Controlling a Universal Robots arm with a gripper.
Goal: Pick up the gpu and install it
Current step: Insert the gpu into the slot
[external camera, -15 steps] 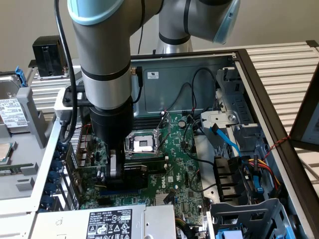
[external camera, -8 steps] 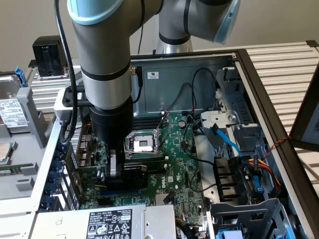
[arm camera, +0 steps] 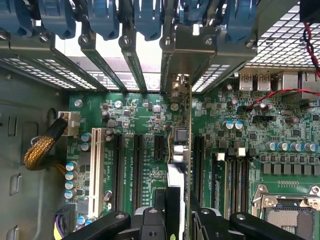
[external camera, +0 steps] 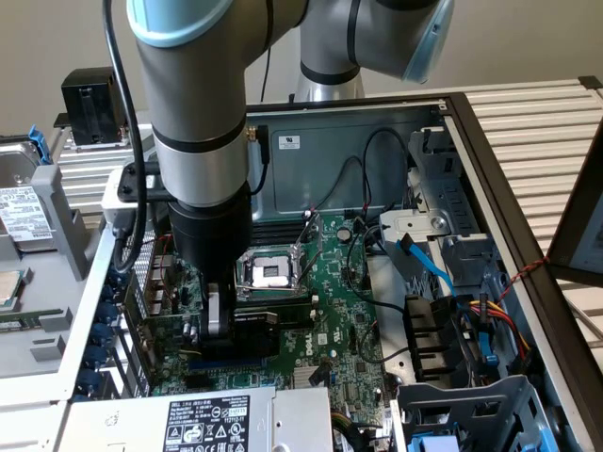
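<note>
The gpu (arm camera: 180, 145) is seen edge-on in the wrist view, a thin board standing between the black expansion slots (arm camera: 137, 165) of the green motherboard (arm camera: 140, 112). Its metal bracket end (arm camera: 176, 55) reaches the case's rear slot openings. My gripper (arm camera: 177, 222) is shut on it, with a black finger (arm camera: 150, 220) on each side. In the exterior view the gripper (external camera: 221, 325) is low over the motherboard (external camera: 344, 311), just in front of the CPU socket (external camera: 268, 273), and the gpu's black block (external camera: 259, 331) shows beside it. I cannot tell whether the card is seated in a slot.
Blue slot latches (arm camera: 105, 20) line the rear wall. A braided cable (arm camera: 42, 150) plugs in near the white slot (arm camera: 96, 170). The power supply (external camera: 217, 419), a drive cage (external camera: 471, 405) and loose cables (external camera: 424, 268) crowd the case around the board.
</note>
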